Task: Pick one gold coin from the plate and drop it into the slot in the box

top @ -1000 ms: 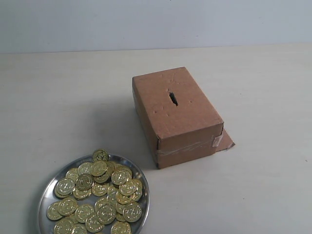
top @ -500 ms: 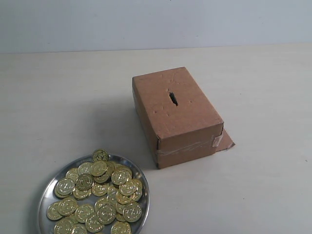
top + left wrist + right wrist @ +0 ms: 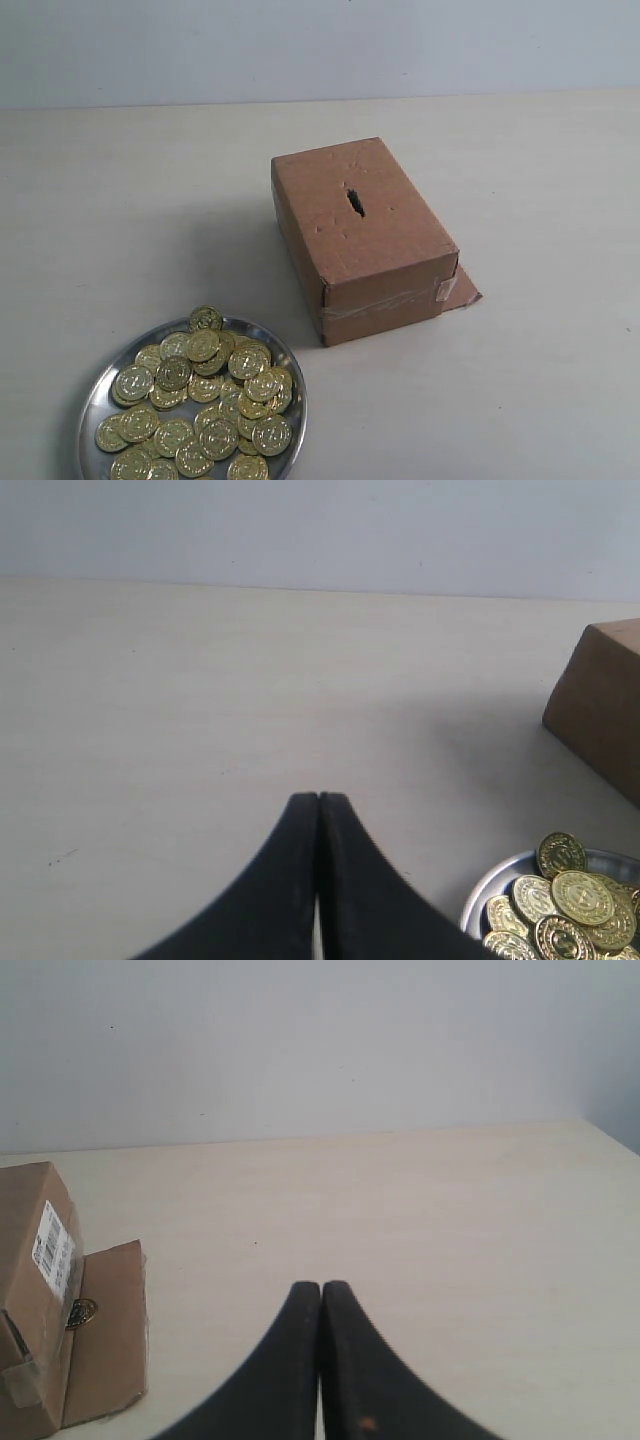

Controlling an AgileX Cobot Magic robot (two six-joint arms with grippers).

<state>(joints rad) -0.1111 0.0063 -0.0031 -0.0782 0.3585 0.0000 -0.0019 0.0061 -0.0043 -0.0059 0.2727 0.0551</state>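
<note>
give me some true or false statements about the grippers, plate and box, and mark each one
1. The left gripper is shut with nothing between its fingers. True.
2. The slot is cut in the top face of the box. True.
3. The plate holds a single coin. False: the plate holds a heap of gold coins.
4. The right gripper grips a coin. False: the right gripper is shut and empty.
5. A loose flap sticks out at the box's base. True.

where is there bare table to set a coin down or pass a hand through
Bare table spreads left of the box and behind the plate, again right of the flap, and in front of the box. Crowded: the plate, heaped with coins, and the narrow gap between plate and box.
</note>
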